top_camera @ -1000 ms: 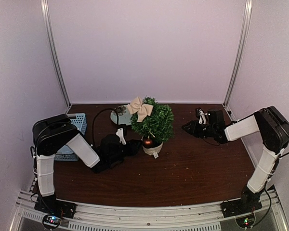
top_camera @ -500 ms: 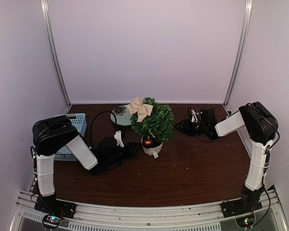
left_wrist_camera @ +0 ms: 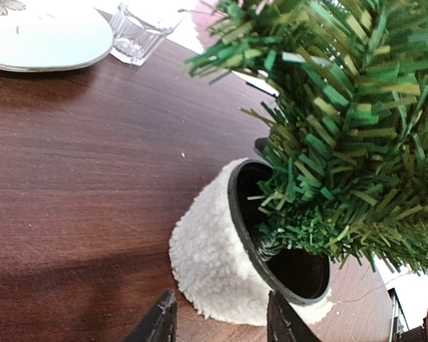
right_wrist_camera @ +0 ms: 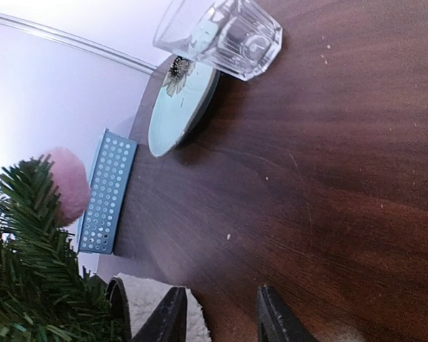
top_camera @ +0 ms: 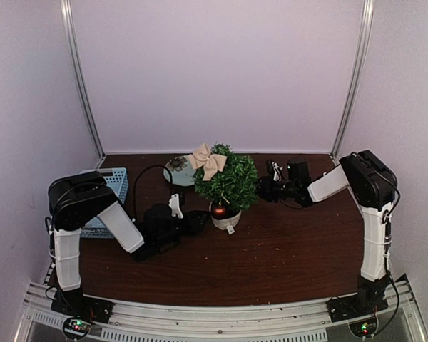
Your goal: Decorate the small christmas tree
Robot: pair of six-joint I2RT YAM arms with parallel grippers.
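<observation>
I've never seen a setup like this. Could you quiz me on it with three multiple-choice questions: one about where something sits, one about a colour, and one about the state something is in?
1. Where is the blue basket relative to the small christmas tree?
A. To its left
B. To its right
C. On top of it

2. What colour is the bow at the top of the tree?
A. Red
B. Beige
C. Blue

3. What is the left end effector doing?
A. Clamped on a branch
B. Holding the bow
C. Open, holding nothing

Answers:
1. A, since the overhead view shows the basket at the left side, beyond the left arm.
2. B, since the bow is a pale tan against the green needles.
3. C, since the left wrist view shows it gaping with nothing inside.
</observation>
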